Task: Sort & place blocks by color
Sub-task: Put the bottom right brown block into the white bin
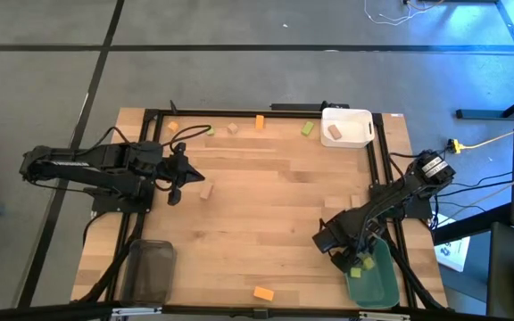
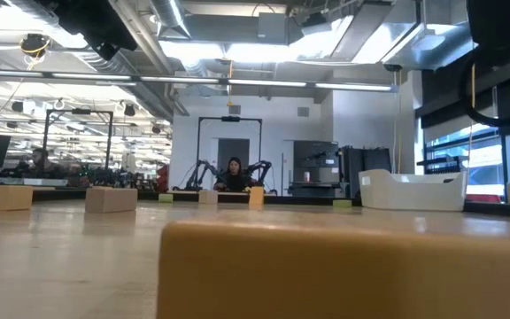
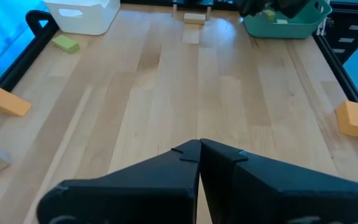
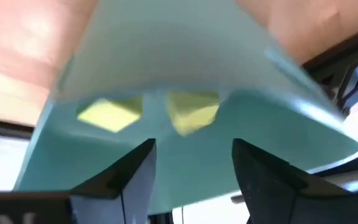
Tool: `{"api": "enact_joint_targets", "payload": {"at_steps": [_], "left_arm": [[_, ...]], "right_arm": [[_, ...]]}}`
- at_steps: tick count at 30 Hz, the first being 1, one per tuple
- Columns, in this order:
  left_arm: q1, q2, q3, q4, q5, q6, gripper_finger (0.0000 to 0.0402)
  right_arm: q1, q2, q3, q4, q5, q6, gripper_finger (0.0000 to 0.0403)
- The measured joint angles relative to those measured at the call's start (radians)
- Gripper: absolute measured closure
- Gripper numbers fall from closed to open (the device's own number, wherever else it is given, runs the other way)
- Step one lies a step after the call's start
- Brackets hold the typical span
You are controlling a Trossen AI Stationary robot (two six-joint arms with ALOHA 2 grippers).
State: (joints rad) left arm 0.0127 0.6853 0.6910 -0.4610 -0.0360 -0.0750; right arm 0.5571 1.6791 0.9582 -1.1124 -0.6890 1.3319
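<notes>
- Two arms in the high view: we log the right gripper (image 1: pixel 353 259) over the green tray (image 1: pixel 384 287), which holds light green blocks (image 1: pixel 361 270); the left gripper (image 1: pixel 188 169) sits just beside a tan block (image 1: pixel 206 189).
- Low view: an out-of-focus orange block (image 2: pixel 343 266) fills the foreground; the white tray (image 2: pixel 412 190) is far right.
- Left wrist view: we see the fingers (image 3: pixel 225 171) pressed together, empty.
- Right wrist view: fingers (image 4: pixel 263 165) spread apart above two light green blocks (image 4: pixel 191 111) in the tray.

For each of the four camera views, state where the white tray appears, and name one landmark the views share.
High view: white tray, far edge, right of centre.
Low view: white tray, right, mid-height.
Left wrist view: white tray, top left.
Right wrist view: not in it.
Shared landmark: the wooden table top.
</notes>
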Motion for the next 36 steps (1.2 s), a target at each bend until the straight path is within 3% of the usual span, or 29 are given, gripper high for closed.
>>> {"api": "enact_joint_targets", "payload": {"at_steps": [5,11,16,21,25,31,36], "left_arm": [[0.000,0.000,0.000,0.000,0.000,0.000,0.0400],[0.000,0.000,0.000,0.005,-0.009,0.000,0.0400],[0.000,0.000,0.000,0.009,-0.012,0.000,0.0398],[0.000,0.000,0.000,0.010,-0.053,0.000,0.0399],[0.000,0.000,0.000,0.010,-0.056,0.000,0.0400],[0.000,0.000,0.000,0.012,-0.056,-0.003,0.0398],[0.000,0.000,0.000,0.029,-0.063,-0.004,0.0399]], "right_arm": [[0.000,-0.013,0.096,-0.112,0.023,0.000,0.0190],[-0.037,-0.036,0.283,-0.354,0.237,0.006,0.0188],[-0.104,-0.093,0.317,-0.418,0.429,0.023,0.0188],[-0.207,-0.174,0.247,-0.418,0.537,0.016,0.0188],[-0.296,-0.244,0.130,-0.383,0.539,-0.020,0.0188],[-0.435,-0.322,-0.067,-0.177,0.531,-0.051,0.0188],[-0.534,-0.332,-0.166,-0.165,0.538,-0.053,0.0188]]}}
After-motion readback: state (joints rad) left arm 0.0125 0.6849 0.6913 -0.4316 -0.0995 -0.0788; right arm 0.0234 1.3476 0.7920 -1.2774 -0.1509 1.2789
